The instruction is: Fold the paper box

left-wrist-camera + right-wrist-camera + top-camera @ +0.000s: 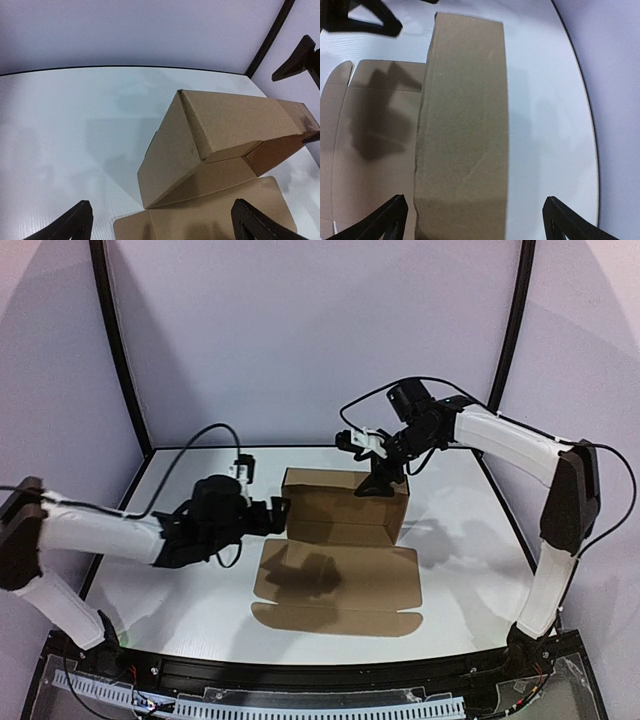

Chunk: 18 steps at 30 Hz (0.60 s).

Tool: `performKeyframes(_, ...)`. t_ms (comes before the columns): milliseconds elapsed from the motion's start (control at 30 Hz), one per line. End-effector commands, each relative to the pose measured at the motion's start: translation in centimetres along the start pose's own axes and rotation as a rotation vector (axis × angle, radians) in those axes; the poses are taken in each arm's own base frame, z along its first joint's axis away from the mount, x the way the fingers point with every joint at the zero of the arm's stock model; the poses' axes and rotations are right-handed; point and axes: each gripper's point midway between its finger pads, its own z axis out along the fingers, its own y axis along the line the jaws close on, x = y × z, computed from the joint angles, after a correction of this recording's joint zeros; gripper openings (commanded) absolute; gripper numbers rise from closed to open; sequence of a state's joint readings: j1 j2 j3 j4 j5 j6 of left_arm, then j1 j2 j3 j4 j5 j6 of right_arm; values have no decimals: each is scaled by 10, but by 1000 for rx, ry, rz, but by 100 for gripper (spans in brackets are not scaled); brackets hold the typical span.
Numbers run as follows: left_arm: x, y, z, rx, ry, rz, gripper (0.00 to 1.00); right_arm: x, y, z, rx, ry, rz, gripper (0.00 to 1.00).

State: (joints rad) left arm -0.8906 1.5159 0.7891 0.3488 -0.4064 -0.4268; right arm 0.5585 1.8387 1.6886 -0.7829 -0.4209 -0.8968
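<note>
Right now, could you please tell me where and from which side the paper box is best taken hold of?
I'd take the paper box by its raised body, from above with the right gripper: its narrow top lies between the open fingers in the wrist view, so they could close on the top's front edge and the back wall. The lid panel lies flat.

The paper box [345, 508] is plain brown, unprinted cardboard, only partly folded. Its far part stands up as a long rectangular block running left to right near the middle of the white worktop [470, 570]. The block's top face is flat and lightly creased [465, 125]. At its left end [200, 150] the top panel folds down over the end wall, and a flap edge shows beneath along a slightly open seam. The near part lies flat: a wide panel ending in a narrower strip with rounded corner tabs.
</note>
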Motion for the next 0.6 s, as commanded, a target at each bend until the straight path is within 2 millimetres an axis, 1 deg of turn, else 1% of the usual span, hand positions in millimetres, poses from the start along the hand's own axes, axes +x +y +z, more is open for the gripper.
performKeyframes(0,-5,10,-44,42,-2,-94,99,-6,9,-3,-20,-2,-147,96)
performKeyframes(33,-10,10,-54,58,-4,-107,99,-3,12,-2,-38,17,-153,96)
performKeyframes(67,-5,14,-60,58,14,-107,99,-1,12,-1,-45,37,-159,96)
performKeyframes(133,-7,21,-76,59,5,-134,99,4,12,5,-49,72,-158,95)
performKeyframes(200,-5,37,-88,2,4,-161,99,9,10,11,-40,115,-147,94)
performKeyframes(333,-14,64,-108,-96,-51,-180,99,15,-2,19,31,164,-92,89)
performKeyframes(433,-20,77,-123,-133,-84,-180,99,13,-12,21,79,163,-37,85)
performKeyframes(533,-24,86,-131,-169,-108,-181,99,7,-19,18,78,156,13,76)
performKeyframes(567,-26,88,-133,-176,-118,-181,99,5,-19,17,65,153,36,73)
